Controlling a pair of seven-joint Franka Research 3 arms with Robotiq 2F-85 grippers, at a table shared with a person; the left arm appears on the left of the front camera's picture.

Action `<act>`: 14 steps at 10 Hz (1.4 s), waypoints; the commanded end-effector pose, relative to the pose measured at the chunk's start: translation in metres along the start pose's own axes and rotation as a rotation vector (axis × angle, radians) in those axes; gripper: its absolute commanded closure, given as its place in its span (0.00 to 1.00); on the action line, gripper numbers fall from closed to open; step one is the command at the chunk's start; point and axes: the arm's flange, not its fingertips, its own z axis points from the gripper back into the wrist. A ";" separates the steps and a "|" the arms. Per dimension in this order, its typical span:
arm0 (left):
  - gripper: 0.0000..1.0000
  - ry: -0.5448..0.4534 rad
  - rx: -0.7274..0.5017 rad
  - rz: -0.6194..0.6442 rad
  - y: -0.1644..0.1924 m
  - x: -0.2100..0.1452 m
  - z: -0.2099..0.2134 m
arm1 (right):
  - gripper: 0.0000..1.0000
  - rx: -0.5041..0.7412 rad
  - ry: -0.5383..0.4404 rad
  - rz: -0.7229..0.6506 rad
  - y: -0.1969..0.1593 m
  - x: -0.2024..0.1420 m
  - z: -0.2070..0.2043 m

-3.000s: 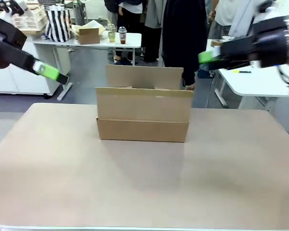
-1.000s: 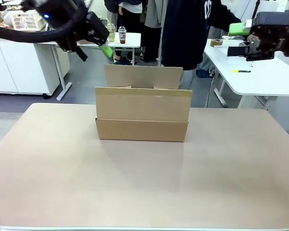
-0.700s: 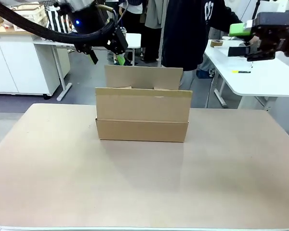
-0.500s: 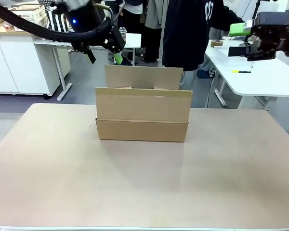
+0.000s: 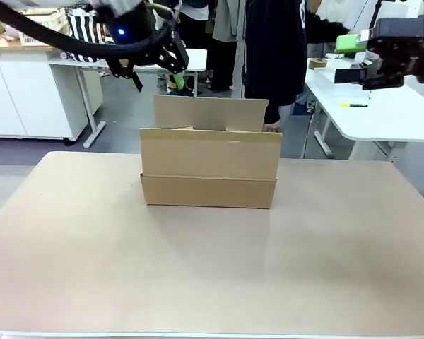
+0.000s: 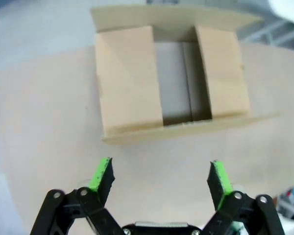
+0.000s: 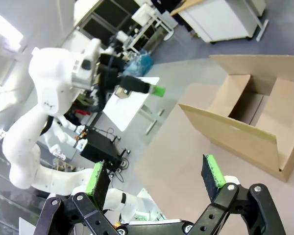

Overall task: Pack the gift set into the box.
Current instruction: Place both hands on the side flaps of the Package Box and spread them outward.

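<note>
The brown cardboard box point(image 5: 209, 166) stands in the middle of the table with its long flaps up. From above, in the left wrist view, the box point(image 6: 171, 83) has both side flaps folded in and a bare cardboard floor between them. My left gripper point(image 5: 157, 79) hangs high over the box's far left side, open point(image 6: 160, 177), nothing between its green pads. My right gripper point(image 5: 346, 60) hovers high at the right, well clear of the box, also open point(image 7: 157, 181). From the right wrist the box point(image 7: 250, 127) lies to the right, with the left arm point(image 7: 63, 73) to the left.
A person in dark clothes point(image 5: 272, 49) stands just behind the box. A white table point(image 5: 381, 116) sits at the right under my right gripper, and another white table with cups point(image 5: 177, 53) stands at the back. The tan tabletop point(image 5: 212, 268) stretches in front of the box.
My left arm swung over from the far left to a spot above the box's back flap, pointing down. My right gripper rose slightly, then held still. The person shifted behind the box.
</note>
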 end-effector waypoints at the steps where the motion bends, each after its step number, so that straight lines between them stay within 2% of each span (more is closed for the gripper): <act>1: 0.00 0.086 0.142 0.155 -0.039 0.057 -0.039 | 0.00 0.027 -0.022 0.027 -0.002 0.003 -0.005; 3: 0.00 0.121 0.190 0.098 -0.059 0.076 -0.072 | 0.00 0.027 -0.022 0.027 -0.002 0.003 -0.005; 5: 0.00 0.123 0.293 0.129 -0.065 0.093 -0.105 | 0.00 0.027 -0.022 0.027 -0.002 0.003 -0.005; 6: 0.00 0.165 0.306 0.145 -0.069 0.096 -0.121 | 0.00 0.027 -0.022 0.027 -0.002 0.003 -0.005; 11: 0.00 0.173 0.470 0.123 -0.087 0.076 -0.173 | 0.00 0.027 -0.022 0.027 -0.002 0.003 -0.005; 14: 0.00 0.173 0.587 0.118 -0.083 0.060 -0.198 | 0.00 0.027 -0.022 0.027 -0.002 0.003 -0.005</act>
